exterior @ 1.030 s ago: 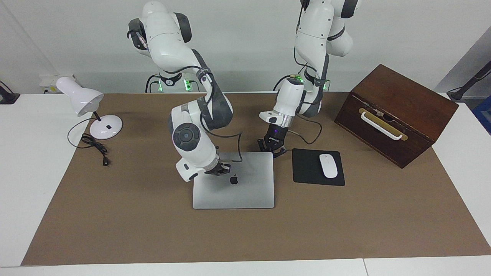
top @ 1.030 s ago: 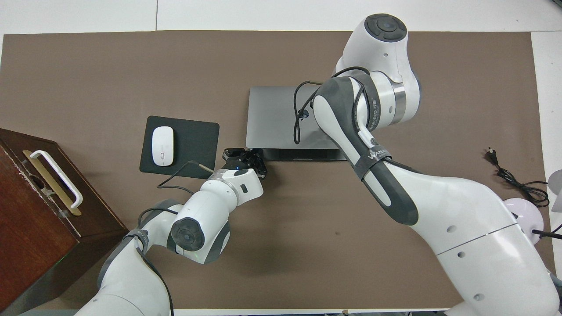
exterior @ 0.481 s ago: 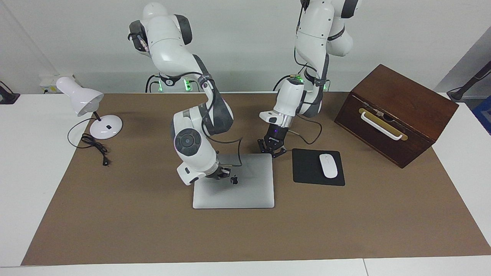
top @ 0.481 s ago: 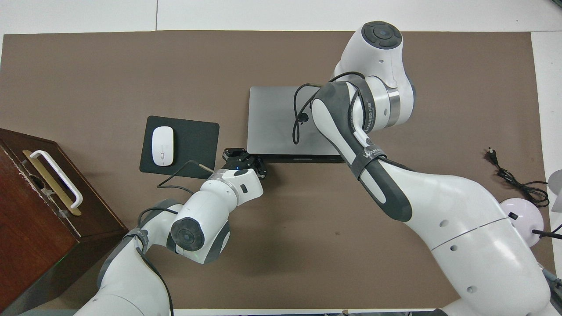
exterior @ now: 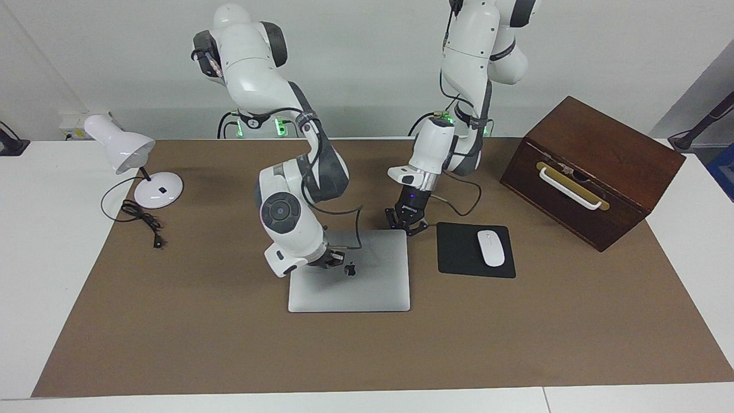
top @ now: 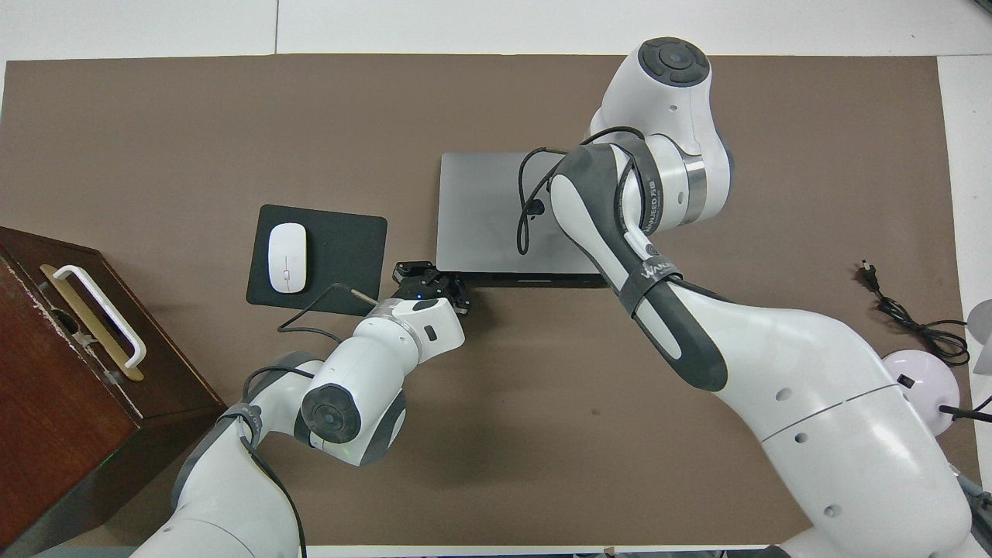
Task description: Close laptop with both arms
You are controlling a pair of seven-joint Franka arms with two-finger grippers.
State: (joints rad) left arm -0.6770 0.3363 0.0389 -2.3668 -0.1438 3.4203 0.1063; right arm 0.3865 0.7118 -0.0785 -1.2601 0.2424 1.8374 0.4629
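The silver-grey laptop (exterior: pixel 373 287) lies in the middle of the brown mat, its lid nearly flat, apple logo up. In the overhead view the laptop (top: pixel 480 209) shows a dark strip along its edge nearest the robots. My right gripper (exterior: pixel 334 258) rests on the lid beside the logo; in the overhead view it is hidden under its own arm. My left gripper (exterior: pixel 406 222) hangs, fingers spread, at the laptop's corner nearest the robots on the mouse pad's side, and also shows in the overhead view (top: pixel 430 277). It holds nothing.
A black mouse pad (exterior: pixel 459 255) with a white mouse (exterior: pixel 491 248) lies beside the laptop toward the left arm's end. A dark wooden box (exterior: pixel 596 166) stands at that end. A white desk lamp (exterior: pixel 120 150) and its cable (exterior: pixel 140 221) are at the right arm's end.
The right gripper slid a little along the lid toward the logo and the lid's edge nearest the robots sank lower. The left gripper stayed in place.
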